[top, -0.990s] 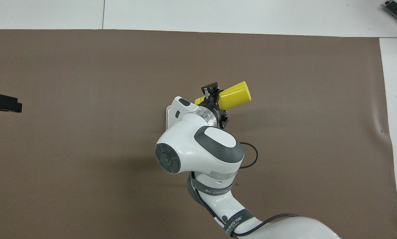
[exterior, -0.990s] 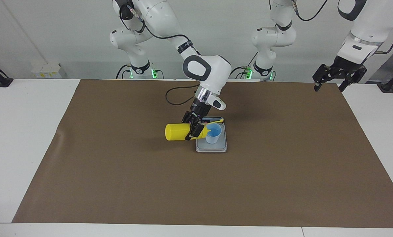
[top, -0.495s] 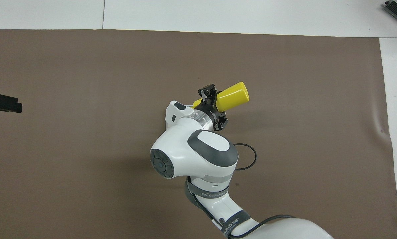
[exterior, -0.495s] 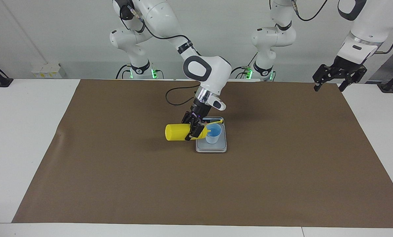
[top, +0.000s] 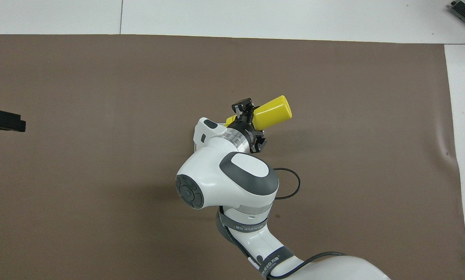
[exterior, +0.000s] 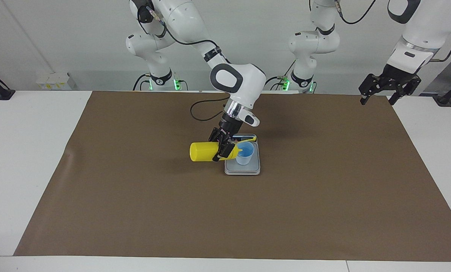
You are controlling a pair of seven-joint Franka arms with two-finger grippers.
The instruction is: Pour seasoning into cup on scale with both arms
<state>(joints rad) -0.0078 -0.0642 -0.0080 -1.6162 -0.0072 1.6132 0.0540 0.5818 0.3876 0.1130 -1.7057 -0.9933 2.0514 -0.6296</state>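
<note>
My right gripper (exterior: 222, 149) is shut on the seasoning (exterior: 202, 152), a yellow squeeze bottle held on its side well above the mat. Its nozzle points into the light-blue cup (exterior: 245, 153). The cup stands upright on the silver-grey scale (exterior: 248, 170) in the middle of the mat. In the overhead view the seasoning (top: 273, 112) sticks out past the right gripper (top: 250, 118), while the arm hides the cup and nearly all of the scale. My left gripper (exterior: 377, 99) waits open, raised over the mat's corner at the left arm's end, nothing between its fingers.
A brown mat (exterior: 134, 189) covers most of the white table (exterior: 21, 151). A loop of black cable (exterior: 200, 113) hangs from the right arm over the mat, on the robots' side of the scale. The left gripper's tip (top: 2, 120) shows at the overhead view's edge.
The right arm's wrist shifted slightly and the bottle turned a little with it, nozzle still at the cup. The left arm has not moved.
</note>
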